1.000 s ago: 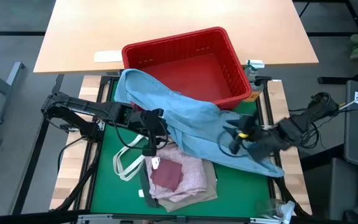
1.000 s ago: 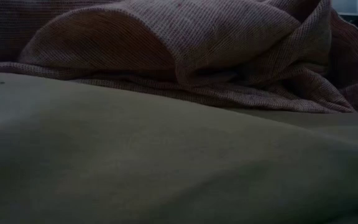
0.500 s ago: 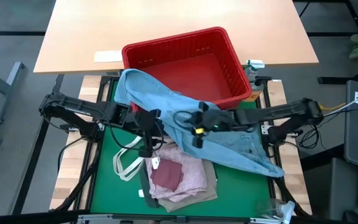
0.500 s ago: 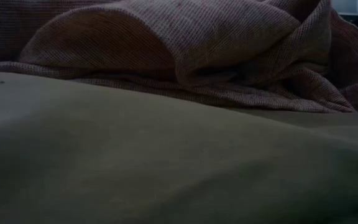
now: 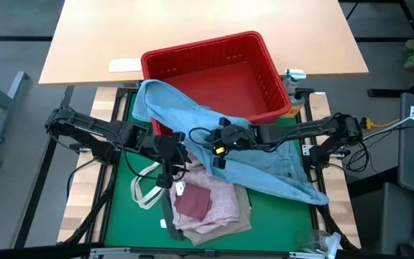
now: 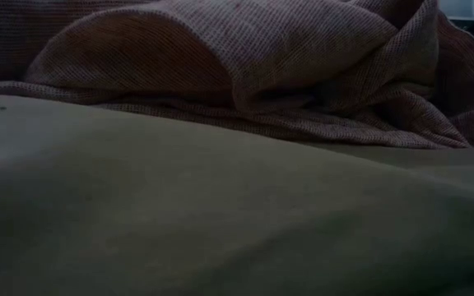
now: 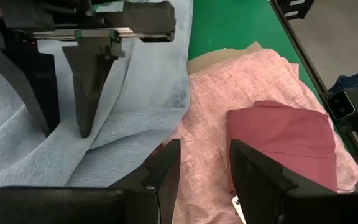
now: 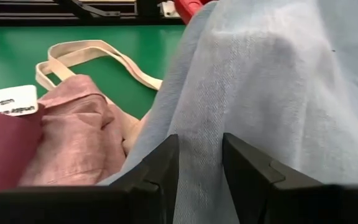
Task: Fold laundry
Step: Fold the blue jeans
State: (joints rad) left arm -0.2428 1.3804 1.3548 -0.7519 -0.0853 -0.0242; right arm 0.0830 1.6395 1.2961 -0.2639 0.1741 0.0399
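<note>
Right hand (image 5: 216, 152), fingers part-open over the jeans (image 5: 264, 155), holds nothing; denim is soft, limp: grip an edge.

The light blue denim jeans (image 5: 254, 155) are matt woven cloth with a fine twill grain. Just beside them the mottled pink top (image 7: 241, 93) is a coarser, slubby weave, and the folded dark red piece (image 7: 284, 140) on it looks smoother. The red basket (image 5: 218, 75) is ribbed, slightly glossy plastic. The desk (image 5: 192, 29) behind it is smooth pale wood; the mat (image 5: 124, 194) is flat matt green. Both pincers' fingers (image 7: 160, 177) are dull black plastic
</note>
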